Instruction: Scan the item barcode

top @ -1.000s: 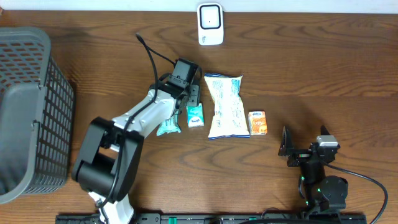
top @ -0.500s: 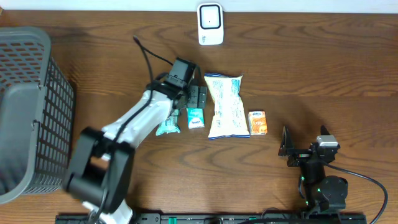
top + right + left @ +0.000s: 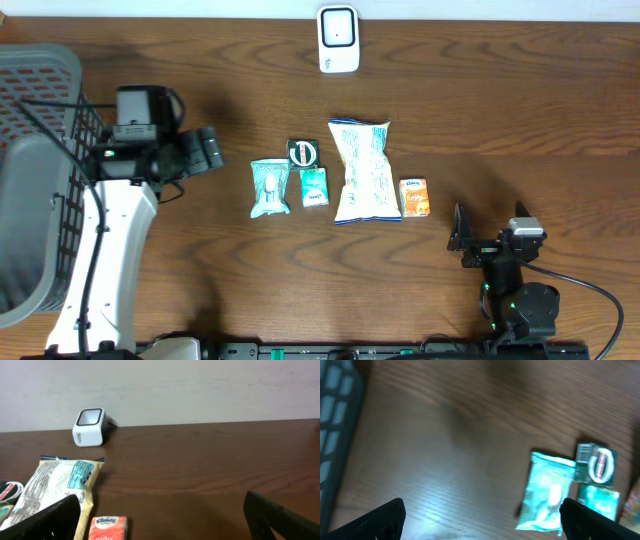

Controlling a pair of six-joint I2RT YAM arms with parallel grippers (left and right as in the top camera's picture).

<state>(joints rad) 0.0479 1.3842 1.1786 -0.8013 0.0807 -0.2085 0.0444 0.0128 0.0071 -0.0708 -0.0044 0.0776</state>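
A white barcode scanner (image 3: 338,38) stands at the table's far edge and also shows in the right wrist view (image 3: 89,427). Five items lie in a row mid-table: a teal pouch (image 3: 269,187), a small dark packet (image 3: 302,152), a small teal pack (image 3: 314,186), a white chip bag (image 3: 364,170) and an orange tissue pack (image 3: 414,196). My left gripper (image 3: 210,150) hovers open and empty left of the row, with the teal pouch (image 3: 547,490) ahead of it. My right gripper (image 3: 460,238) rests open and empty, just right of the tissue pack (image 3: 107,527).
A grey mesh basket (image 3: 50,180) fills the left side of the table, close beside my left arm. Its wall shows at the edge of the left wrist view (image 3: 335,410). A cable runs from the left wrist toward the basket.
My left gripper opened over the row and swung left toward the basket, leaving the dark packet on the table above the small teal pack. The right arm has not moved.
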